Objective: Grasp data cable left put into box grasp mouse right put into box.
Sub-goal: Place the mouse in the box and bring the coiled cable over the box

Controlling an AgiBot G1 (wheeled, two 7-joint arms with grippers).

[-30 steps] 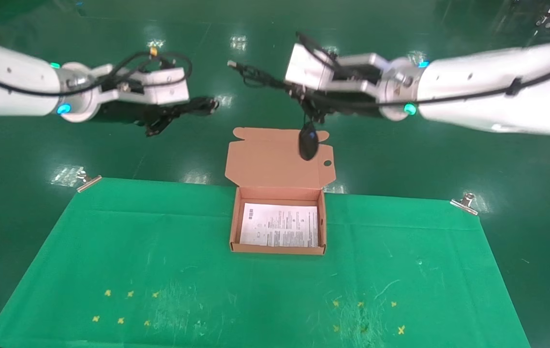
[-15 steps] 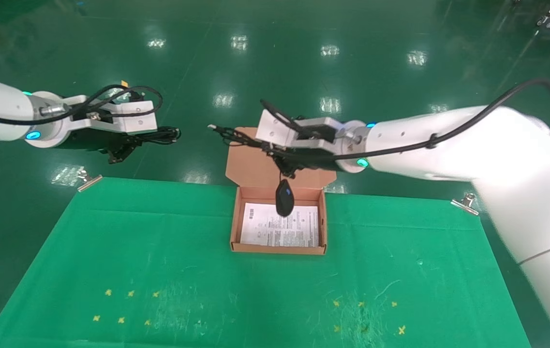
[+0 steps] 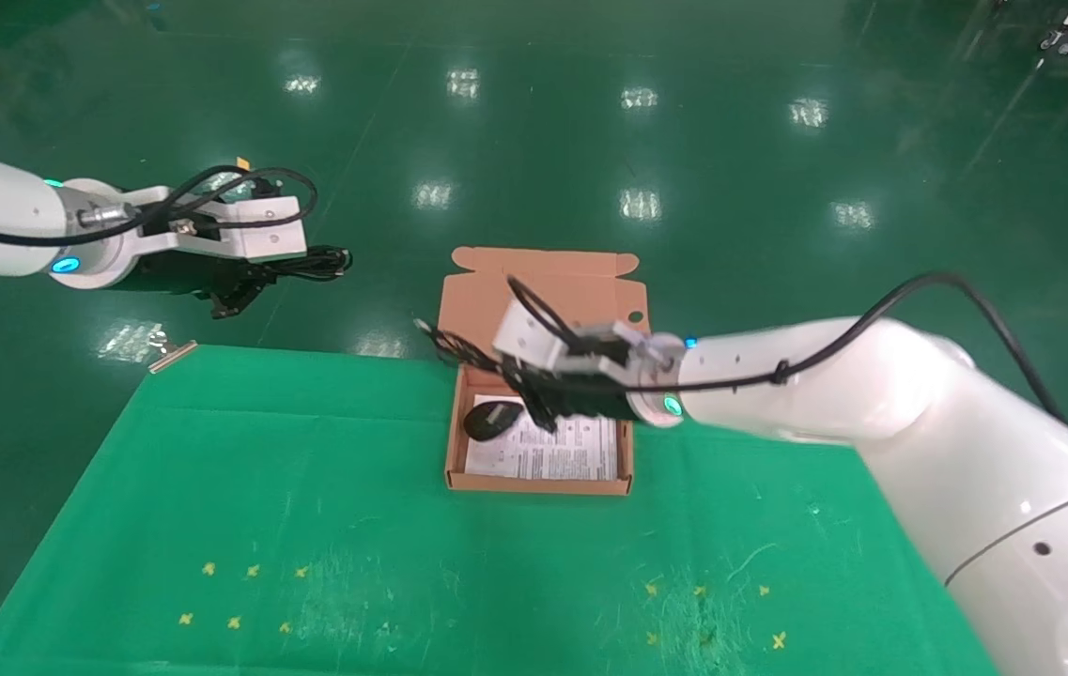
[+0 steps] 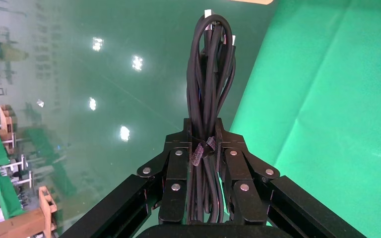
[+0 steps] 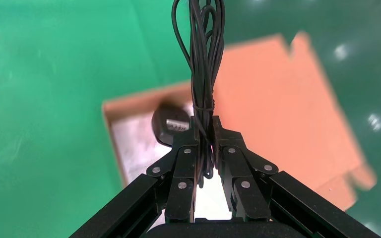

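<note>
The open cardboard box (image 3: pixel 538 484) stands at the far middle of the green table, its lid (image 3: pixel 477 300) folded back. My right gripper (image 3: pixel 532 399) hovers just over the box, shut on the bundled cord (image 5: pixel 202 59) of the black mouse. The mouse (image 3: pixel 493 418) lies in the box's left part on the white sheet (image 3: pixel 580 451), and it shows label-up (image 5: pixel 171 124) in the right wrist view. My left gripper (image 3: pixel 256 272) hangs over the floor beyond the table's far left corner. It is shut on the looped data cable (image 4: pixel 209 74), whose loops stick out past the fingers.
The green cloth (image 3: pixel 308 488) covers the table and is held by a metal clip (image 3: pixel 172 349) at its far left corner. Small yellow marks (image 3: pixel 233 596) dot the near part. Shiny green floor (image 3: pixel 684 141) lies beyond the table.
My right arm has swung down and nearer, and the mouse went from hanging by its cord above the lid to lying in the box. The left arm dropped earlier and now holds still.
</note>
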